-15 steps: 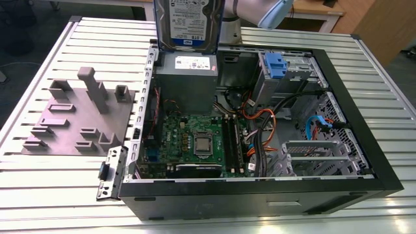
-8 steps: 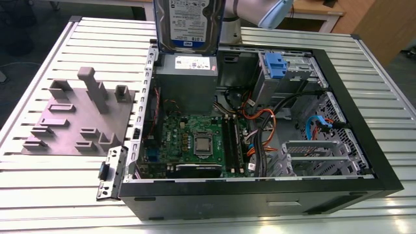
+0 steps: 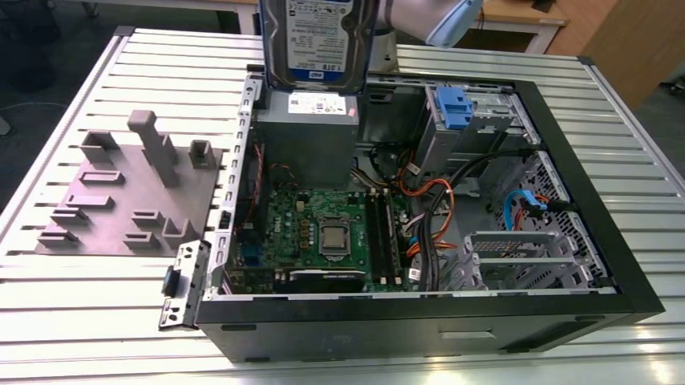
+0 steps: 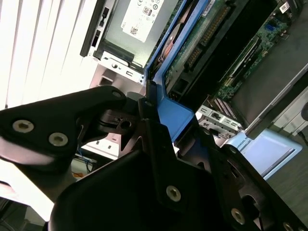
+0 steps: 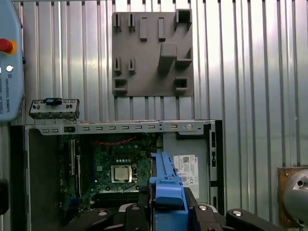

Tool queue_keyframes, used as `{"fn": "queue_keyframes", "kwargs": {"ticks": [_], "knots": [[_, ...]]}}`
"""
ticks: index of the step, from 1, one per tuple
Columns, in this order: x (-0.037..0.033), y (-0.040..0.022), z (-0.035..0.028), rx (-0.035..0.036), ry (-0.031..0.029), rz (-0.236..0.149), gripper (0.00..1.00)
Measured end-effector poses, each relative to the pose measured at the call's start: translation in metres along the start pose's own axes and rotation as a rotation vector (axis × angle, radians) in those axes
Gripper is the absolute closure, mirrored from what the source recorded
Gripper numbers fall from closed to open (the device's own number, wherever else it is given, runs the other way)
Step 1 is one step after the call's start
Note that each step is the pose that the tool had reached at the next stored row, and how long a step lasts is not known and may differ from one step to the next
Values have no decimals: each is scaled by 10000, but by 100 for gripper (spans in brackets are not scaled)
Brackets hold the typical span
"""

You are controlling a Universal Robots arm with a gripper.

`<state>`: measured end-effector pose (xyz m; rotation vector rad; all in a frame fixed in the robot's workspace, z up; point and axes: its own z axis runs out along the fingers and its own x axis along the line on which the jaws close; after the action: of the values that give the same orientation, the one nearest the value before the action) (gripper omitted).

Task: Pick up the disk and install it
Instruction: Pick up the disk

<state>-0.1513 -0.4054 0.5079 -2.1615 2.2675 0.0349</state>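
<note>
The disk (image 3: 316,40) hangs upright above the back of the open computer case (image 3: 631,265), its white-and-blue label facing the exterior camera. It hovers just over the grey metal box with a white sticker (image 3: 308,132). In both wrist views my gripper (image 5: 167,208) (image 4: 161,120) is shut on the disk's blue carrier frame (image 5: 166,185) (image 4: 175,113), with a black finger (image 5: 139,211) on each side of it. In the second wrist view the disk's underside circuit board (image 4: 192,53) runs away from the fingers toward the case.
Inside the case lie the motherboard (image 3: 321,233), orange and blue cables (image 3: 428,200), a drive cage with a blue latch (image 3: 454,108) and an empty metal bay (image 3: 514,257). A grey fixture plate (image 3: 128,192) sits on the slatted table at the exterior view's left.
</note>
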Motion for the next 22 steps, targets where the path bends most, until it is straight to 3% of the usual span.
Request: {"fn": "queue_keyframes", "kwargs": {"ticks": [9,16,22], "knots": [[105,-41,4,3,51,3,64],[119,-181,11,4,72,9,64],[123,-200,11,4,84,11,64]]}}
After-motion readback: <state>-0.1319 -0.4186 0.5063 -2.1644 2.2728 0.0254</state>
